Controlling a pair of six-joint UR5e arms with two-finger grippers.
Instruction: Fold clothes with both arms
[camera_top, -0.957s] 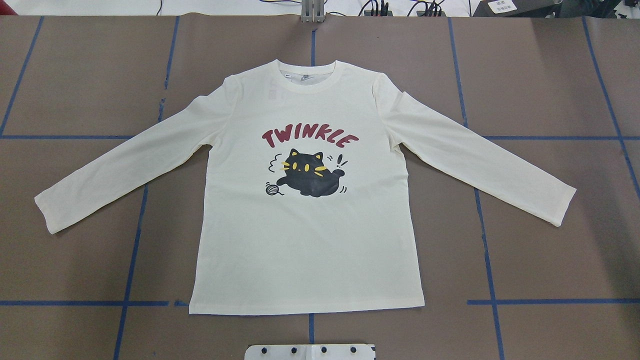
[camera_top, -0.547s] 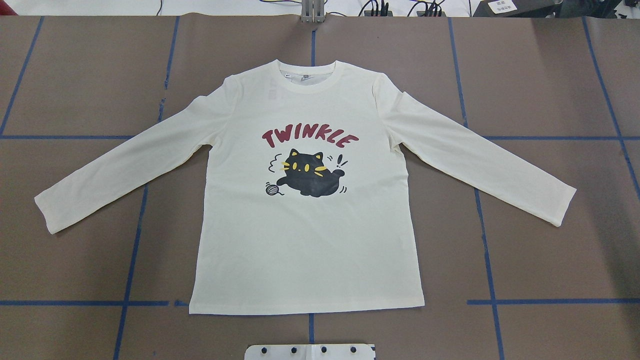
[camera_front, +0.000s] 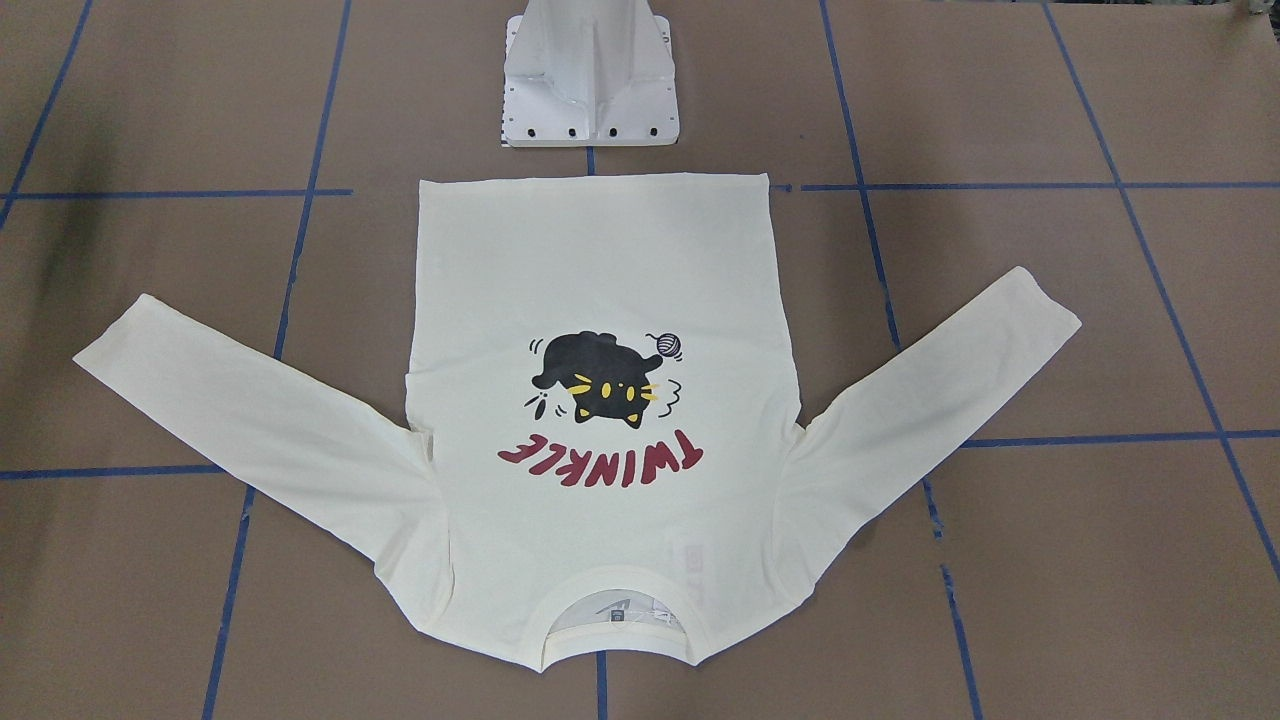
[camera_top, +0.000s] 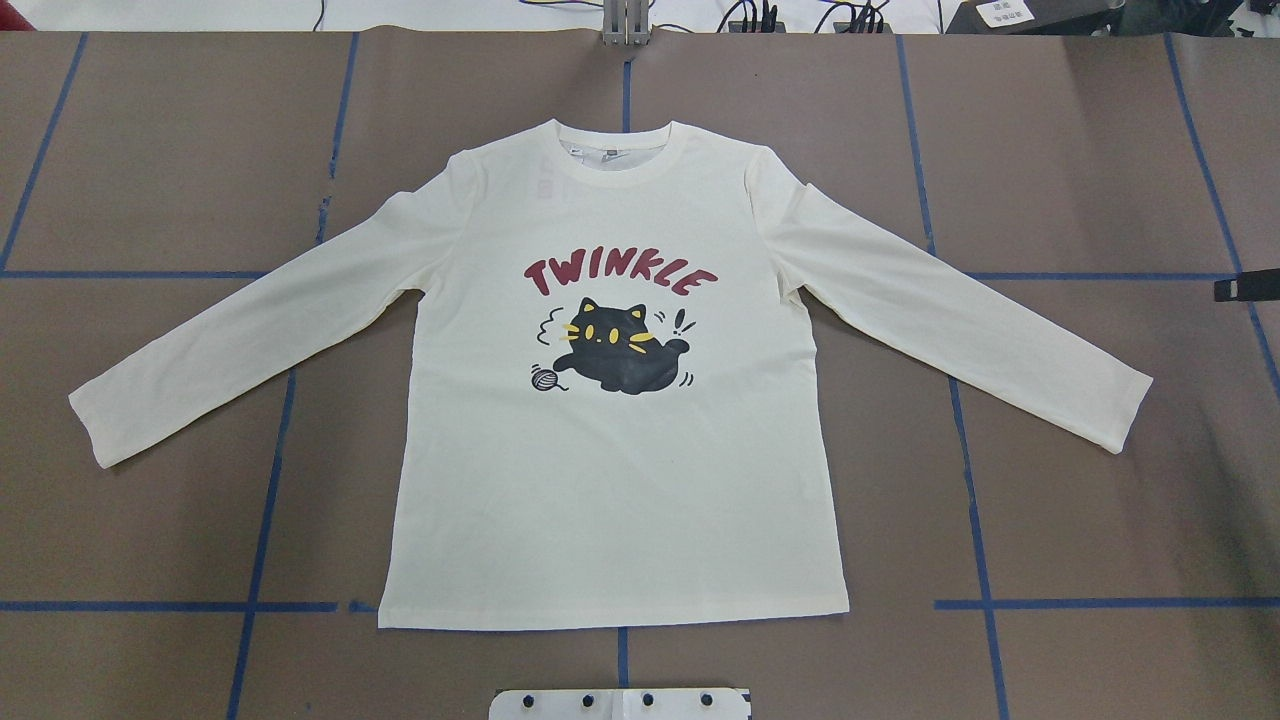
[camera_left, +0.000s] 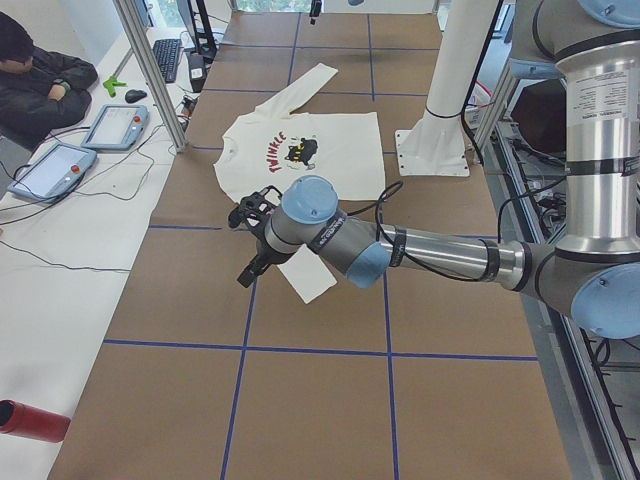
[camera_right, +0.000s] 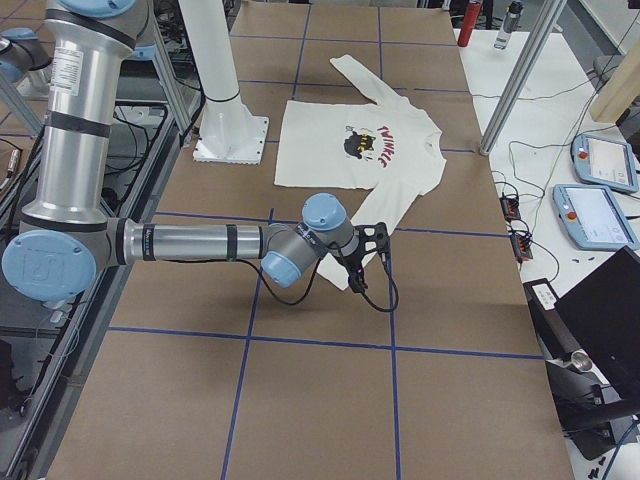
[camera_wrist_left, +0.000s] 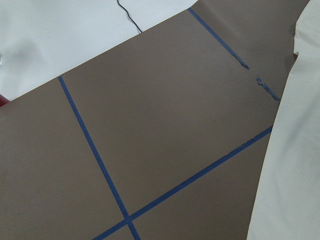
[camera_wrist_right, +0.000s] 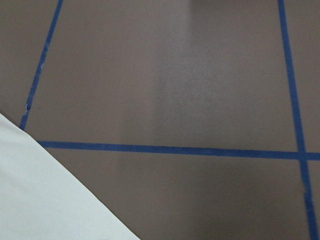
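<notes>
The cream-white long-sleeved T-shirt (camera_top: 610, 480) lies flat, print side up, sleeves spread, collar away from the robot; it also shows in the front-facing view (camera_front: 600, 260). My left gripper (camera_left: 248, 245) hangs over the table by the left sleeve's cuff; I cannot tell whether it is open or shut. My right gripper (camera_right: 372, 258) hangs by the right sleeve's cuff. Only a black tip of the right gripper (camera_top: 1245, 289) shows at the overhead view's right edge, so I cannot tell its state. The sleeve edges show in the left wrist view (camera_wrist_left: 295, 150) and the right wrist view (camera_wrist_right: 40, 200).
The white pedestal base (camera_front: 590, 90) stands at the shirt's hem side. Blue tape lines cross the brown table (camera_top: 150, 150). An operator (camera_left: 30, 80), teach pendants (camera_left: 50, 170) and aluminium posts (camera_left: 150, 70) line the table's far side.
A black tip of the right gripper has come into the overhead view at its right edge. The shirt has not moved.
</notes>
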